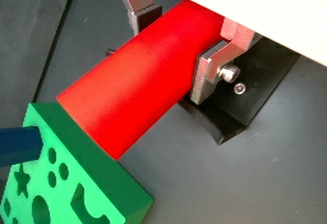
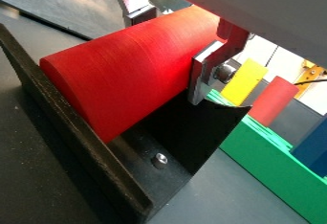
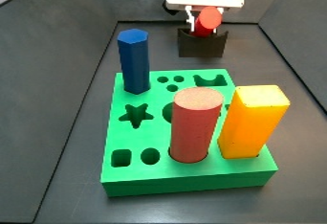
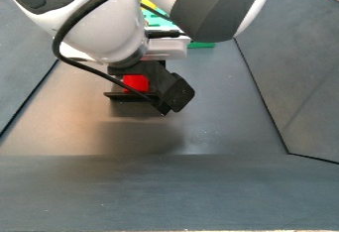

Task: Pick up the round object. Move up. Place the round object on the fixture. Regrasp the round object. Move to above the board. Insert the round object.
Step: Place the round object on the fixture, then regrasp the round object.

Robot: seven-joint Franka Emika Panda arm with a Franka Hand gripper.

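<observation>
Pincer sits at the far end of the tabletop, over the small dark grey-black fixture block; its flat silver fingers are clamped on either side of the bright glossy red cylinder, the round object. In both wrist views the plates press on the curved flanks of the cylinder near the middle, and part of its length sticks out free on each side. It leans steeply, its end towards the board raised, resting in or just above the fixture; contact in the notch cannot be told for sure.

Handling, as a judgement: rigid plastic-looking peg, likely light, no give. Glossy curved skin means slip risk, and it can roll or pivot between flat pads. A grip near the middle leaves a short overhang on each side, so it may twist. Better hold for insertion: across the diameter, pads square to the axis, closer to one end, with the other end left bare to enter a hole.

Going near to far in a side view: bright green square board with cut-out holes, carrying a yellow block, a dull salmon-pink thick cylinder and a blue hexagonal peg at far left; beyond it the fixture with the red cylinder and pincer above.
</observation>
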